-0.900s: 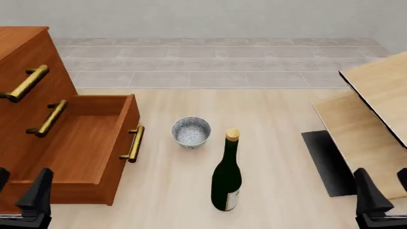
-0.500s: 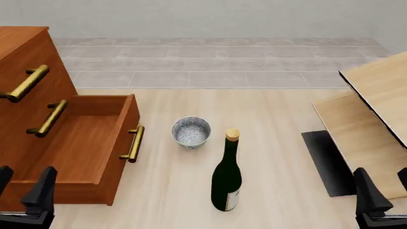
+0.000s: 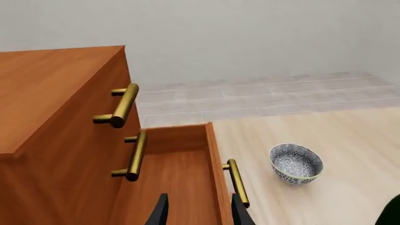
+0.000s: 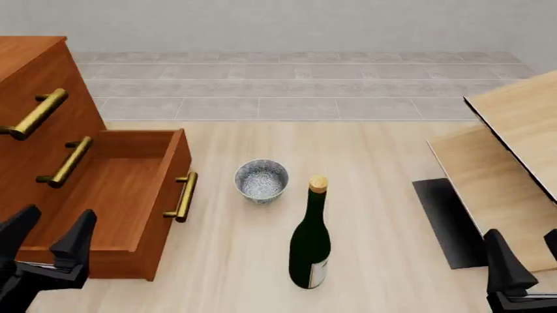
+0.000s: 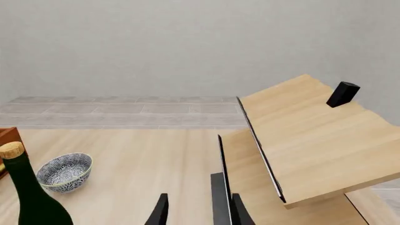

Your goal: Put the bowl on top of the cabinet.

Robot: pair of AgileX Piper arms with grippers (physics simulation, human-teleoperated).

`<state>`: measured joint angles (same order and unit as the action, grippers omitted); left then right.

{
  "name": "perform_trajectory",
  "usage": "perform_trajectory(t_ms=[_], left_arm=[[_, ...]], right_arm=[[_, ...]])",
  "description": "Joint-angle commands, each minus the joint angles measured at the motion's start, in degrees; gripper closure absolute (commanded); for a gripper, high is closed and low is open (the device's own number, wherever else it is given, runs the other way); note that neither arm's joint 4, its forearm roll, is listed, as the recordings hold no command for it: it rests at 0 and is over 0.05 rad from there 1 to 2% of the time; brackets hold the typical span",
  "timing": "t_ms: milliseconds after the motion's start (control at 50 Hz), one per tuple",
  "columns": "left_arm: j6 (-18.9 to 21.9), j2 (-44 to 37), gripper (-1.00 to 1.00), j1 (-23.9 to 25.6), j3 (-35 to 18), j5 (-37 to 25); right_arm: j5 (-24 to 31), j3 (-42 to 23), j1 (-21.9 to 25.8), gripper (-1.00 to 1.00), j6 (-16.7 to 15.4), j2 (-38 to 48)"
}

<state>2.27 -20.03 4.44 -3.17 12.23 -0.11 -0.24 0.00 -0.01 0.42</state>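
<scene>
The light wooden table (image 4: 383, 163) carries every object shown. Largest is the reddish-brown cabinet (image 4: 39, 124), a chest of drawers standing at the left edge of the front view, with long brass bar handles (image 4: 35, 114) on its front; its lowest drawer (image 4: 122, 195) is pulled out and open, the inside visible from above. At the right edge stands the pale light-wood panelled furniture (image 4: 513, 156), its panels tilted, with a dark flat base (image 4: 448, 222) beneath it; the right wrist view shows a small black block (image 5: 342, 94) on its upper panel. A dark green wine bottle (image 4: 311, 241) with a cork stopper stands upright near the middle of the table, on the near side. The bowl (image 4: 261, 180), small, round and speckled grey-white with a bluish pattern, sits upright on the tabletop between the open drawer's front and the bottle, just beyond the bottle and apart from both. The left gripper (image 4: 48, 242) hovers over the near corner of the open drawer, fingers spread and holding nothing. The right gripper (image 4: 531, 264) sits at the lower right corner, fingers apart and likewise empty, well away from the bowl.
</scene>
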Motion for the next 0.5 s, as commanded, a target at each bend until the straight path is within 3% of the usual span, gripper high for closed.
perform_trajectory(t_ms=[20,500], left_arm=[[1.01,-7.41,-1.00,2.42,-2.95,3.73],[0.66,-22.77,-1.00,7.65,-10.53,6.79]], right_arm=[[0.00,0.00,-0.01,-1.00,0.01,0.01],[0.00,0.00,-0.02,-1.00,0.01,0.00]])
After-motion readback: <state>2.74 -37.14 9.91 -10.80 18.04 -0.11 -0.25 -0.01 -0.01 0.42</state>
